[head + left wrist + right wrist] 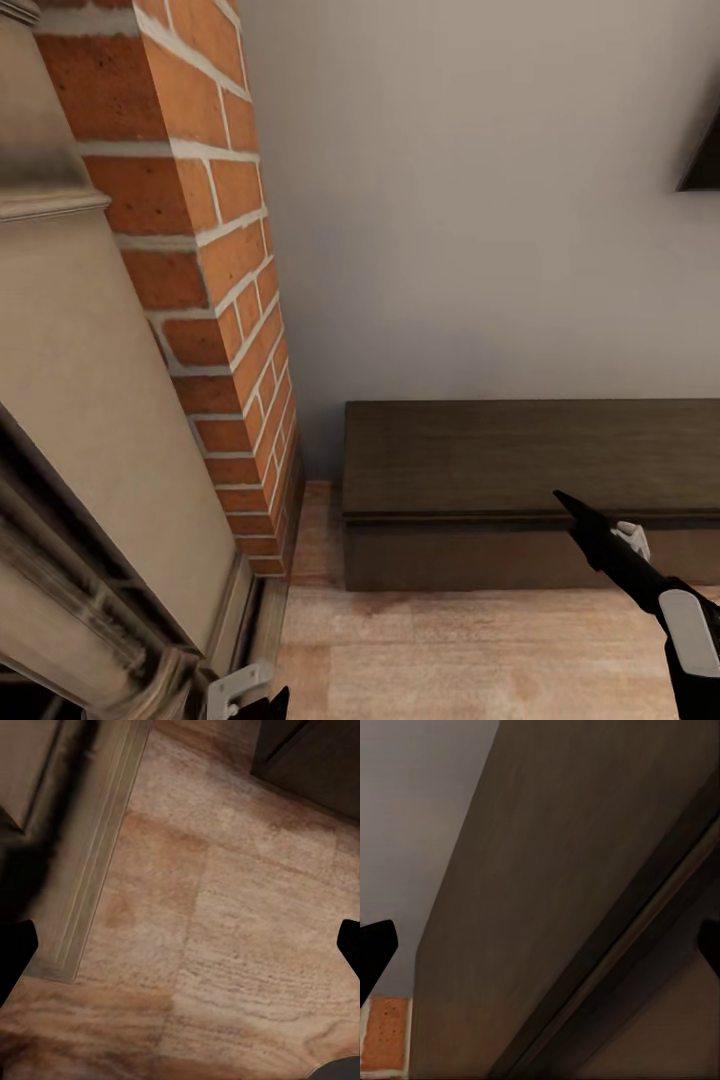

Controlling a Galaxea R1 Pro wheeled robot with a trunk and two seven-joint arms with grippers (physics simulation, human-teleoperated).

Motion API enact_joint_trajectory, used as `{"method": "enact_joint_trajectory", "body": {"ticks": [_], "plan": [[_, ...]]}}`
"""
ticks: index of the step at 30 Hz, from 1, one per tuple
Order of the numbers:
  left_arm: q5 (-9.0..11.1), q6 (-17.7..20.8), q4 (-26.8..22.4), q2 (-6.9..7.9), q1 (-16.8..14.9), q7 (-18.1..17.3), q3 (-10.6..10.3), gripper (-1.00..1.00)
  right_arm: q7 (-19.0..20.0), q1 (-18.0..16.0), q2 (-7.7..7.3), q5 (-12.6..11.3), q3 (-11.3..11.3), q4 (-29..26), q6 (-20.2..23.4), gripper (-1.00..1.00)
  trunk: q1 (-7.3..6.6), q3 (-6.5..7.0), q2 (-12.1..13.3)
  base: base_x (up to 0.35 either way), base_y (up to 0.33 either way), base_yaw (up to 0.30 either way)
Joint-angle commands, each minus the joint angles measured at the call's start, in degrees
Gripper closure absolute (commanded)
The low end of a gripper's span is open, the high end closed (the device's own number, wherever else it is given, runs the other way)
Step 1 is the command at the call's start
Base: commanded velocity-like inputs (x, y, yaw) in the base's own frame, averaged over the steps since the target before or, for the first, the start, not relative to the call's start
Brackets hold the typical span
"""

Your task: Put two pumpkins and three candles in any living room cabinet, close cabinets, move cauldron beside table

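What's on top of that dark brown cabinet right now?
The visible part of the cabinet top is bare dark wood. Its right end runs past the picture's edge. The closed fronts hide what's inside.

Red-brick chimney column with pale mortar joints [215, 300] rises at left, tilted in the head view. Beside it, a beige plastered fireplace surround with moulded trim [90, 420]. Plain light-grey wall [480, 200] behind, evenly lit, no hard shadows. Small dark angular object [703, 155] on the wall at the right edge, cut off; cannot identify. Light-brown wood-plank floor [450, 650], grain clear in the left wrist view [225, 945].
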Motion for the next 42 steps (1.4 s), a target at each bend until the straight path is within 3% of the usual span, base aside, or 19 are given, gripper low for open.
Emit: {"method": "enact_joint_trajectory", "body": {"ticks": [1,10,15,16,17,40,42], "plan": [[0.0,0.0,0.0,0.0,0.0,0.0,0.3,-1.0,-0.3,0.0,0.0,0.0,0.3,-0.3,0.3,-1.0,0.0,0.0,0.0,0.0,0.0,0.0],[0.0,0.0,0.0,0.0,0.0,0.0,1.2,-1.0,-2.9,0.0,0.0,0.0,0.7,-3.2,3.0,-1.0,0.0,0.0,0.0,0.0,0.0,0.0],[-0.8,-0.7,-0.4,1.28,-1.6,0.0,-0.5,-1.0,-1.3,1.0,0.82,-1.3,-0.9,-1.6,1.4,-1.0,0.0,0.0,0.0,0.0,0.0,0.0],[-0.8,-0.7,-0.4,1.33,-2.9,0.0,-3.6,-1.0,2.9,1.0,0.85,-1.4,-3.7,4.2,-3.4,-1.0,0.0,0.0,0.0,0.0,0.0,0.0],[-0.8,-0.8,-0.4,1.35,-2.9,0.0,-3.6,-1.0,3.0,1.1,0.86,-1.4,-3.8,4.3,-3.5,-1.0,0.0,0.0,0.0,-0.02,0.0,0.0],[-0.2,-0.8,-0.4,1.64,-3.0,0.0,-3.6,-1.0,3.1,1.2,0.88,-1.4,-3.7,3.6,-3.6,-1.0,0.0,0.0,0.0,-0.255,0.15,0.0],[-0.2,-0.8,-0.4,1.6,-2.9,-0.1,-1.5,-1.0,3.2,1.2,0.9,-1.4,-3.7,3.3,-3.7,-1.0,0.0,0.0,0.0,-0.29,0.197,0.0]]}}
